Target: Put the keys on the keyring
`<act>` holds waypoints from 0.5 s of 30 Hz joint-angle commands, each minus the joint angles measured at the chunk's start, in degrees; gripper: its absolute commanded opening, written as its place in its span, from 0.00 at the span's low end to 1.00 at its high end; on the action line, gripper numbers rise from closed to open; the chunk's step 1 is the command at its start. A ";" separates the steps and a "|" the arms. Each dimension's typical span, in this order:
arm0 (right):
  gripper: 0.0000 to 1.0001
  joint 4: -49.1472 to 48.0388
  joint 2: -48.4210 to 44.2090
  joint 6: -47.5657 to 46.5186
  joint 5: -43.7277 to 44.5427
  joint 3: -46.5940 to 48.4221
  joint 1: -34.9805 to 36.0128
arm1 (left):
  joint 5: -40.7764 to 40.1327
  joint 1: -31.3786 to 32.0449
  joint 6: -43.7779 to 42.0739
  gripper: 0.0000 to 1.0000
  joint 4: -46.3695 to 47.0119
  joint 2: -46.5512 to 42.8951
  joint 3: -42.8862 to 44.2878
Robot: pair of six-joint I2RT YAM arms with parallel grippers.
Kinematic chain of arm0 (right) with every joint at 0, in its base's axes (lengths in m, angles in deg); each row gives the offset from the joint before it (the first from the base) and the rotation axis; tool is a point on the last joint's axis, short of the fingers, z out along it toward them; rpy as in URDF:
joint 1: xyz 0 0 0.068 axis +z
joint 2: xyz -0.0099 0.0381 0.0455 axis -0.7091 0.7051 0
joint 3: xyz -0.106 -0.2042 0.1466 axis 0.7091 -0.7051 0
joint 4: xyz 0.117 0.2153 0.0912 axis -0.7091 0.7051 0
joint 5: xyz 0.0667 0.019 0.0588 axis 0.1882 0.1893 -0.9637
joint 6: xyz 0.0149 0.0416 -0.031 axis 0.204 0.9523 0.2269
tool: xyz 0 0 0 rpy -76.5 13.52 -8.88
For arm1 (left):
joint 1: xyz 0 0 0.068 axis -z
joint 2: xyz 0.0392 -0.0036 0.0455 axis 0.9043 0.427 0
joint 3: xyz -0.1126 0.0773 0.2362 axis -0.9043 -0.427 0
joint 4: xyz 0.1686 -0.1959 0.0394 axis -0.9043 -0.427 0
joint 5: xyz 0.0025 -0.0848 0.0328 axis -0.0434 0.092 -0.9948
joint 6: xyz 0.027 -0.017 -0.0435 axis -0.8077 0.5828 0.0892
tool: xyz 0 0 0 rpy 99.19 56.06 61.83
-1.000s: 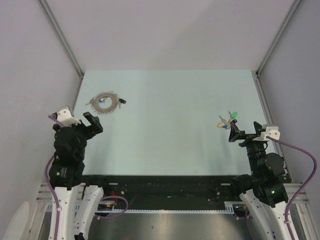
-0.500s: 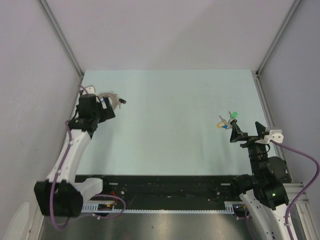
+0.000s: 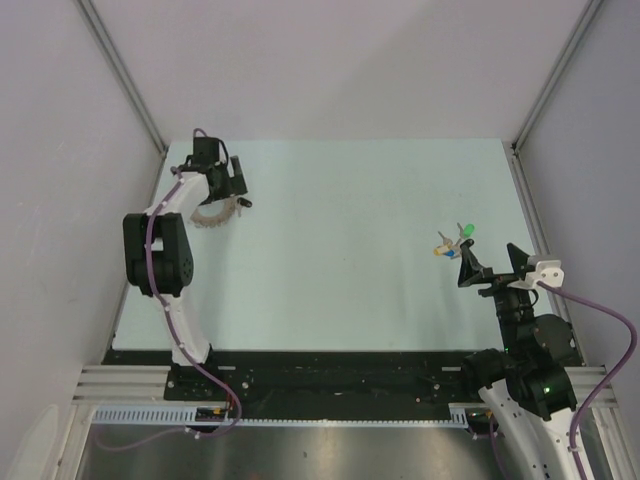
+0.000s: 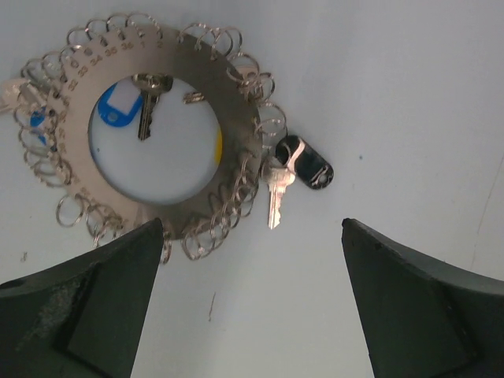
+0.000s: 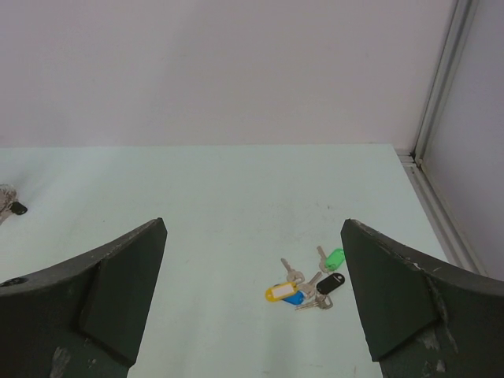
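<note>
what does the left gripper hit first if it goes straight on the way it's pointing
Probably the near rim of the keyring or the black-tagged key beside it, both just ahead of the left gripper, jaws open; depth is unclear.

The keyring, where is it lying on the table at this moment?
In the top view the keyring lies near the far left corner of the table, under the open left gripper; a black-capped key lies at its rim.
</note>
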 commanded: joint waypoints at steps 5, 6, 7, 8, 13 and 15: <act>1.00 -2.18 -0.15 -1.49 -2.82 -0.43 -0.20 | 8.35 -2.75 -3.93 1.00 -0.98 11.38 10.97; 1.00 -2.09 -0.24 -1.58 -3.08 -0.52 -0.20 | 9.06 -2.75 -4.19 1.00 -0.98 11.91 11.15; 1.00 -2.27 -0.24 -1.67 -3.60 -0.60 -0.20 | 9.77 -2.75 -4.46 1.00 -1.24 12.35 11.24; 1.00 -2.18 -0.24 -1.84 -3.87 -0.69 -0.37 | 10.38 -2.75 -4.63 1.00 -1.68 13.23 11.41; 1.00 -2.27 -0.59 -2.11 -5.28 -0.69 -0.29 | 13.55 -2.75 -4.81 1.00 -4.41 15.61 11.50; 1.00 -2.18 -0.85 -2.19 -5.02 -0.69 -0.37 | 15.83 -2.67 -4.02 1.00 -5.90 15.61 10.89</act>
